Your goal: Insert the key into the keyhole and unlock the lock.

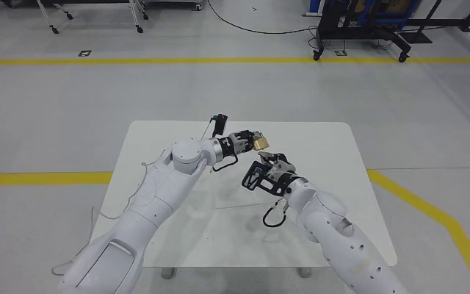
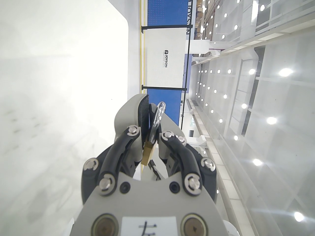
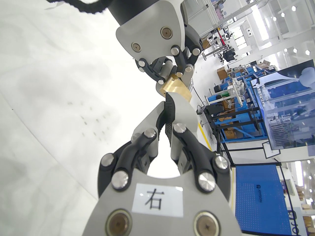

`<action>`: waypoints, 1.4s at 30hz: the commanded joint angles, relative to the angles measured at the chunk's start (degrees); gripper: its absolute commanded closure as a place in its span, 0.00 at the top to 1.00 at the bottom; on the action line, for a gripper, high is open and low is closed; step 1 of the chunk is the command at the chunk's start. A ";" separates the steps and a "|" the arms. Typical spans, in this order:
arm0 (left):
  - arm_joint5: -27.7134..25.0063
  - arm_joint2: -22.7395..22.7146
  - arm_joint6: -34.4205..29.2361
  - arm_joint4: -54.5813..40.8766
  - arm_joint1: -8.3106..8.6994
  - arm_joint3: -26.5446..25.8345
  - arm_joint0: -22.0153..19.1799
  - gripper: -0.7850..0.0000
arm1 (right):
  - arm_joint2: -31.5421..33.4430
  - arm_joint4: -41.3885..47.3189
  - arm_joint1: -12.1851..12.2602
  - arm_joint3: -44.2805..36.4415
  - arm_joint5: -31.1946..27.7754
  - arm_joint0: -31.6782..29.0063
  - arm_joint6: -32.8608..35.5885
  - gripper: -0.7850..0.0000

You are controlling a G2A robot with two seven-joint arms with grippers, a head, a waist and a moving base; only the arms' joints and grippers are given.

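Pincer of the left arm is clamped shut on a small brass padlock. The lock's silver shackle is pinched between the pads, and its body pokes out past the fingertips. Lock and pincer are held above the far half of the white desk. Right pincer faces them from just beside, with its pads pressed together and its tip touching the padlock's brass body. Whether a key sits between those pads cannot be told. Yellow tape line crosses the floor beyond the desk.
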 commanded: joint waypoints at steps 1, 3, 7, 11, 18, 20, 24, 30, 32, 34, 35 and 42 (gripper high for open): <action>0.08 -0.07 -0.39 0.10 -0.07 0.09 -0.02 0.00 | 0.29 -0.04 -0.04 0.03 0.42 -0.20 0.29 0.00; 0.09 -0.19 -0.54 0.16 -0.15 0.20 -0.02 0.00 | 0.55 -0.09 -0.07 -0.09 0.52 -0.45 0.26 0.09; 0.44 -0.39 -0.92 0.13 -0.33 0.42 0.01 0.00 | 1.02 -1.00 -0.02 -0.56 0.49 -1.19 -0.30 0.32; 1.34 -0.50 -1.80 -0.22 -0.54 0.81 -0.09 0.00 | 1.19 -2.46 0.04 -1.39 -0.02 -1.95 -0.75 0.22; 2.36 -0.49 -2.70 -0.07 -0.94 1.71 -0.52 0.00 | 0.63 -5.49 -0.12 -1.59 -0.54 -2.21 1.29 0.18; 2.44 -0.52 -2.79 0.01 -1.05 1.90 -0.62 0.00 | 0.31 -5.71 -0.26 -1.37 -0.73 -1.85 1.78 0.18; 2.52 -0.45 -3.35 0.49 -1.23 2.23 -0.78 0.00 | 0.03 -5.84 -0.56 -0.91 -0.22 -1.32 2.96 0.22; 2.55 -0.37 -3.78 1.32 -1.48 2.55 -0.98 0.00 | -0.43 -5.09 -1.04 0.13 -0.04 -0.28 3.84 0.00; 2.52 -0.44 -3.84 1.41 -1.55 2.65 -0.99 0.00 | -0.44 -4.34 -1.16 0.37 -0.17 -0.13 3.37 0.00; 2.43 -0.51 -3.93 1.55 -1.62 2.69 -0.99 0.00 | -0.22 -3.80 -1.25 0.56 -0.18 -0.05 3.10 0.00; 2.39 -0.56 -3.97 1.60 -1.64 2.73 -0.98 0.00 | -0.07 -3.50 -1.28 0.67 -0.22 -0.03 3.02 0.00; 1.06 -1.10 -4.46 1.96 -1.75 2.51 -0.76 0.00 | 3.68 6.78 -1.49 1.07 0.95 -1.04 -2.22 0.00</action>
